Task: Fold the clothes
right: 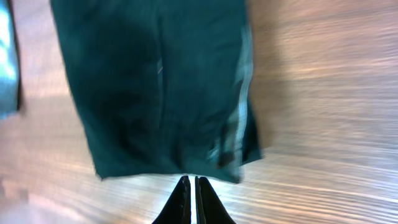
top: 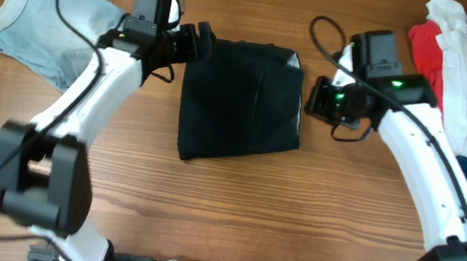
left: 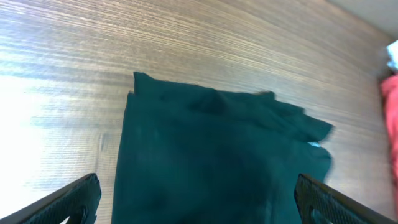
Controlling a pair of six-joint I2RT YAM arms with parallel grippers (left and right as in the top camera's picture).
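Black shorts point(top: 239, 102) lie folded (left jaws wide apart, right jaws pressed together).

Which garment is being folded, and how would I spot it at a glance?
On the wooden table, look midway between the left pincer and the right pincer. There lie the black shorts, folded into a flat dark rectangle. No other garment is black: the denim shorts at the left are pale blue, and the clothes pile at the right is red, white and navy.
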